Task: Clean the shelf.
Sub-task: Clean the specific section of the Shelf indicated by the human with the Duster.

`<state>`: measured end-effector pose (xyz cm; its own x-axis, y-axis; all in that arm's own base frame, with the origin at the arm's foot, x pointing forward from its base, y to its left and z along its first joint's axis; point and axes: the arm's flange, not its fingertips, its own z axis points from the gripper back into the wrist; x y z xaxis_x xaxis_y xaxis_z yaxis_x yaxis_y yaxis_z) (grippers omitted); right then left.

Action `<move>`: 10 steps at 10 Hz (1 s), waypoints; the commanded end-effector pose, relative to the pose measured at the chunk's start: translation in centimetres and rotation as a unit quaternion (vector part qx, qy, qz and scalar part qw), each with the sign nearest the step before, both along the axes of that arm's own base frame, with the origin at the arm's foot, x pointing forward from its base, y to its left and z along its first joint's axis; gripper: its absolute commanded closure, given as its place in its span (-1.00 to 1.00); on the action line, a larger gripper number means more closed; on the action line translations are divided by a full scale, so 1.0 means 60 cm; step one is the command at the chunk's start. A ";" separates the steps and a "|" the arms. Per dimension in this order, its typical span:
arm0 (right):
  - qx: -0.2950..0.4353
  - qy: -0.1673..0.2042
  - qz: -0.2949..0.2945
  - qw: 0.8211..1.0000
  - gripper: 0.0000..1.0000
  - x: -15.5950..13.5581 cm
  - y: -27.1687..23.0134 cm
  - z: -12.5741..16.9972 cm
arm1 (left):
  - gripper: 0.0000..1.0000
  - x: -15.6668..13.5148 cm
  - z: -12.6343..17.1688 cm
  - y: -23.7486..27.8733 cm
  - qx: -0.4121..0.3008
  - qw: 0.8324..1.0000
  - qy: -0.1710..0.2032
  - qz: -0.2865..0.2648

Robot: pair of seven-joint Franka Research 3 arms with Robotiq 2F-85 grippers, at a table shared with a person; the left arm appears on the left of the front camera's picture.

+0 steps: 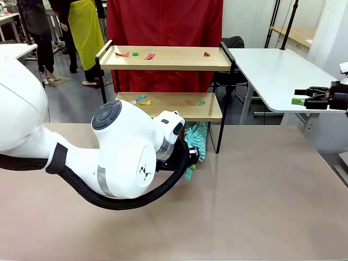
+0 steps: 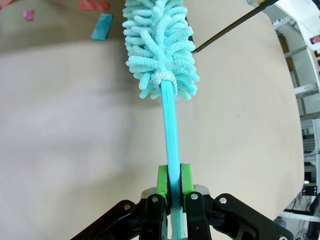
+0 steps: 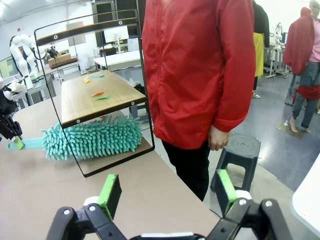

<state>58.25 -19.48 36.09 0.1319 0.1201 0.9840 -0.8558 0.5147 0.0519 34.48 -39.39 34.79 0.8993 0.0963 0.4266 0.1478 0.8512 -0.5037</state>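
Front view: we see the shelf (image 1: pixel 163 57) standing at the middle of the far edge of a smooth beige table (image 1: pixel 244 206). It has two pale wooden boards in a thin black metal frame with raised side rails. Small flat paper scraps (image 1: pixel 149 56) in red, green, blue and yellow lie scattered on both boards. A person (image 1: pixel 163 22) in a glossy red coat stands directly behind it.

Our bulky white left arm (image 1: pixel 125 152), with a ribbed black cable looped beneath it, reaches in from the left and blocks part of the lower board. In the left wrist view, the left gripper (image 2: pixel 171 182) has its green pads (image 2: pixel 161 182) pressed against both sides of the flat teal plastic handle of a duster (image 2: pixel 160 45). The duster's fluffy head of teal chenille strands points away from the fingers.

In the right wrist view, the head lies low inside the shelf frame, under the lower board and just above the tabletop. We cannot tell whether it touches the table. A black frame leg stands just beside it.

The right gripper (image 3: pixel 167 191) holds its fingers wide apart with nothing between them. It hangs off to the right, well apart from the shelf and near a white table (image 1: pixel 272 65). A round black stool (image 3: pixel 240 150) stands beside the person.
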 end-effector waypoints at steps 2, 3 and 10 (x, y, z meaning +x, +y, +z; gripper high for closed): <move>-0.001 0.008 -0.008 1.000 -1.00 0.000 0.004 0.014 | 0.74 -0.001 0.004 -0.048 -0.002 1.000 -0.002 0.021; -0.001 0.008 -0.008 1.000 -1.00 0.000 0.004 0.014 | 0.74 0.000 0.007 -0.043 -0.011 0.999 0.011 0.042; -0.001 0.008 -0.008 1.000 -1.00 0.000 0.004 0.014 | 0.74 0.008 -0.011 0.019 0.028 0.999 0.025 0.018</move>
<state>58.25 -19.48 36.10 0.1320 0.1201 0.9840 -0.8558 0.5146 0.0520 35.70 -38.08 33.40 0.9142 0.0939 0.3943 0.1163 0.8711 -0.4771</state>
